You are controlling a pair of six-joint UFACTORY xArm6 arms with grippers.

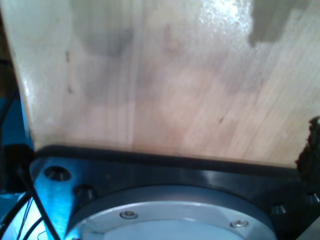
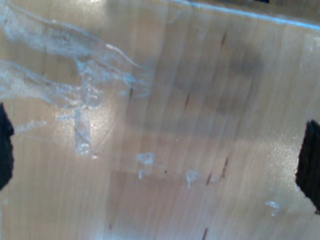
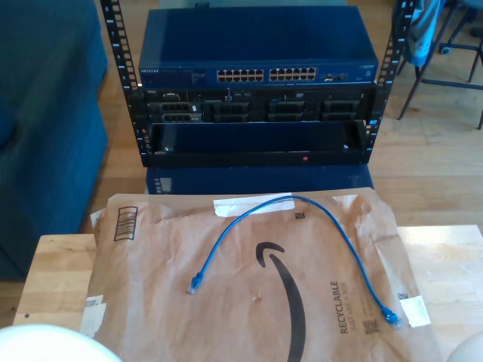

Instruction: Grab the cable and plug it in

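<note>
**Item 1, the second gripper** [image 2: 157,157]. Spread wide: its two dark fingertips [image 2: 4,145] stand at opposite edges of the second wrist view, with nothing between them. Under it is bare pale wood carrying scraps of clear tape residue [image 2: 80,100].

**Item 2, the first gripper.** One dark, ragged finger pad [image 1: 314,145] shows, but it is spread open. Below it are pale wood, a black base plate [image 1: 165,167] and a round silver flange [image 1: 170,217]. This is judged to be a parked pose, with the grasp not yet begun.

**Item 3, the cable** [image 3: 300,198]. Thin and bright blue, it lies loose in an open arch on a brown paper mailer [image 3: 302,302] spread over the wooden table [image 3: 56,271]. One plug [image 3: 195,285] rests toward the exterior view's left, the other plug [image 3: 390,317] toward its lower right. The flat lie and the contrast with the paper probably make it easier to pick up. Both wrist views look down on wood rather than paper, so the cable is judged to lie apart from both grippers. Its direction from either gripper cannot be told.

**Item 4, the destination.** A blue network switch [image 3: 256,60] sits at the top of a rack [image 3: 256,143] beyond the table. Its row of ports [image 3: 264,75] faces the cable.
</note>
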